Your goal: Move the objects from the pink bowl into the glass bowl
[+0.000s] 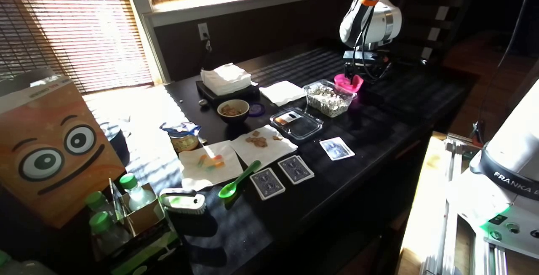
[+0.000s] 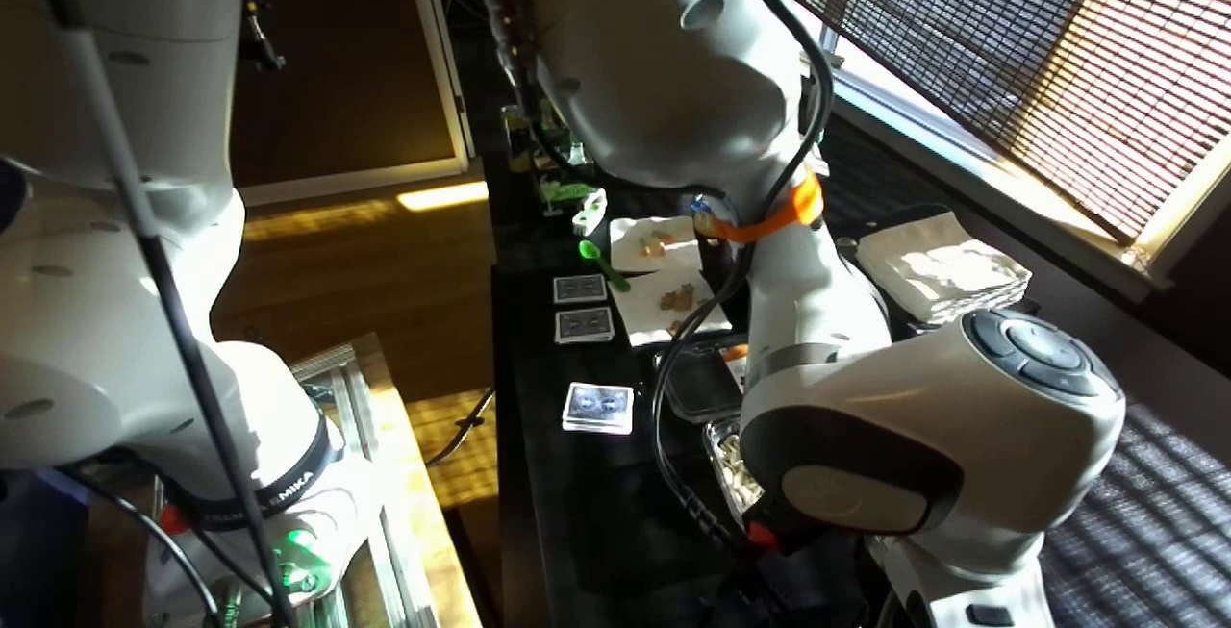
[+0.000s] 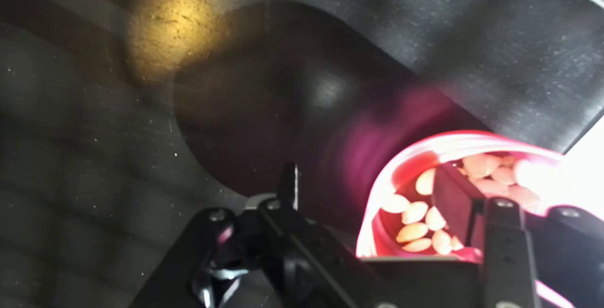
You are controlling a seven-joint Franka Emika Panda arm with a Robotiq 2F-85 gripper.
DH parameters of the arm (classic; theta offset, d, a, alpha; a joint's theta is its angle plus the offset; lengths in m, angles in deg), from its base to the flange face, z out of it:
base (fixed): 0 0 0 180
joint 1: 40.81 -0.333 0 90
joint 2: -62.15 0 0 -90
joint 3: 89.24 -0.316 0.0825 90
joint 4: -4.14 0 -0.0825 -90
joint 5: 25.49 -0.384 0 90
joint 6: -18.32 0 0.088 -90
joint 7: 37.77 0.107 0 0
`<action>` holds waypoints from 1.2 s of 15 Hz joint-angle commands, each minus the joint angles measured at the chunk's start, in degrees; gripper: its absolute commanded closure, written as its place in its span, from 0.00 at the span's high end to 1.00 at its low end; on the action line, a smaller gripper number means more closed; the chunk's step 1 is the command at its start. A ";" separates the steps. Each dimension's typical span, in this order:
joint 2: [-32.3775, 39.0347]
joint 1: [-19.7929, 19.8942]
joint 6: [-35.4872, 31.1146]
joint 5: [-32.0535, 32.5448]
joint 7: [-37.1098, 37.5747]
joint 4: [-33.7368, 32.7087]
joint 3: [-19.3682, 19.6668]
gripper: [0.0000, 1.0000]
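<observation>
- The gripper (image 3: 369, 180) points down at the pink bowl (image 1: 357, 84), its fingers spread: in the wrist view one is inside the rim, the other outside and apart from the wall.
- Pale oval pieces (image 3: 412, 231) lie in the pink bowl.
- Just beside that bowl, in an exterior view, is the glass bowl (image 1: 313, 103), filled with light-coloured bits (image 1: 330, 100); whether the bowls touch cannot be told.
- Near the glass bowl lie a clear lid (image 1: 306, 128) and a white napkin (image 1: 283, 92).
- Farther along the bench (image 1: 252, 220) are a dark-sided bowl (image 1: 233, 119) of brown pieces (image 1: 228, 110) and a green spoon (image 1: 238, 181).
- Playing cards (image 1: 267, 183) lie back up in both exterior views.
</observation>
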 commanded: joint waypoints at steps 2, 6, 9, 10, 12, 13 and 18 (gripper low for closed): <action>2.11 1.78 0.84 -5.49 -0.17 -2.46 -1.24 0.36; 2.49 3.20 0.79 -9.29 -0.39 -2.81 -2.35 0.10; 2.01 4.49 0.40 -12.18 -0.72 -2.72 -3.24 0.00; 1.90 5.02 0.37 -13.37 -0.84 -2.98 -3.58 0.00; 1.32 6.11 -0.11 -15.67 -1.41 -3.05 -4.29 0.02; 1.02 6.73 -0.58 -16.92 -1.60 -2.99 -4.67 0.02; -1.39 9.83 -3.26 -24.03 -4.14 -2.10 -7.40 0.01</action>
